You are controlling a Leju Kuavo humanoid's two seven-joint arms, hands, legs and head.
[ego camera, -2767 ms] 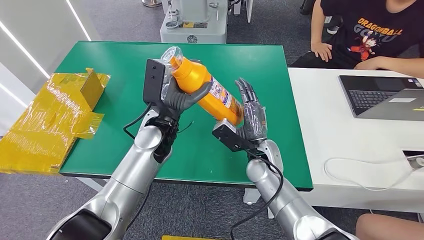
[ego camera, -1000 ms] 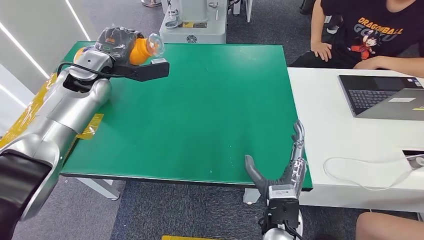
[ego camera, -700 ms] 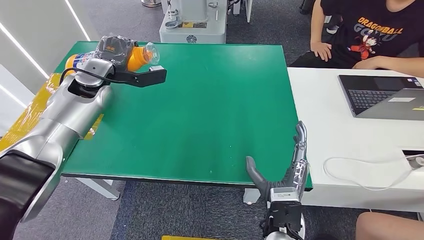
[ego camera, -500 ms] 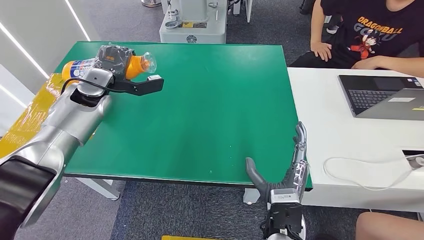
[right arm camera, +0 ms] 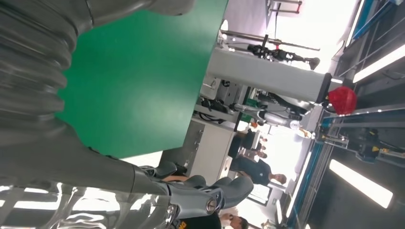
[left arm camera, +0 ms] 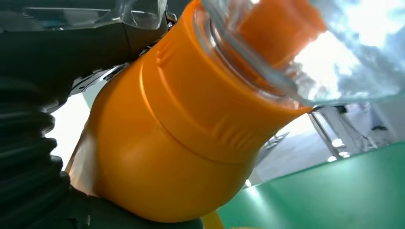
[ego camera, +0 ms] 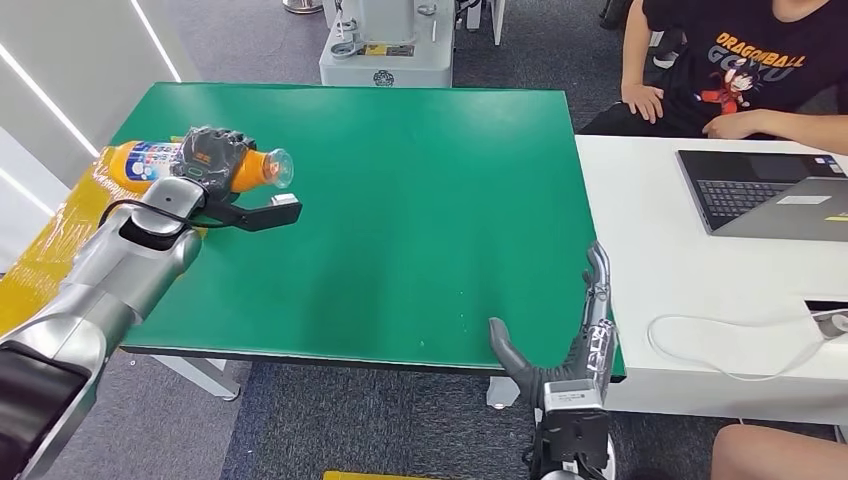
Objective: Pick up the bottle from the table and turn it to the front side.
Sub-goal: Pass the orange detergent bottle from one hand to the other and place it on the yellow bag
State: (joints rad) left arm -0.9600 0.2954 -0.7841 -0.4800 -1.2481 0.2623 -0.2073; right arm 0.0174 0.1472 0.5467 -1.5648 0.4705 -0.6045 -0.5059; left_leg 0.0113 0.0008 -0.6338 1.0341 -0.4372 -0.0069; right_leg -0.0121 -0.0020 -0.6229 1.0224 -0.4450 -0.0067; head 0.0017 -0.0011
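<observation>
head view: the left hand point(ego camera: 210, 155), clamped on the bottle point(ego camera: 160, 160), has sunk toward the table point(ego camera: 420, 200) at its far left, bottle sideways, cap right; probably setting down. the right hand point(ego camera: 565, 355) idles spread at the near edge. a laptop point(ego camera: 760, 190) sits right.

left wrist view: the orange bottle point(left arm camera: 176, 133) sits close in the grip.

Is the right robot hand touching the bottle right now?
No. In the head view the right robot hand hangs open at the green table's near edge, while the left robot hand holds the orange bottle far across it.
</observation>
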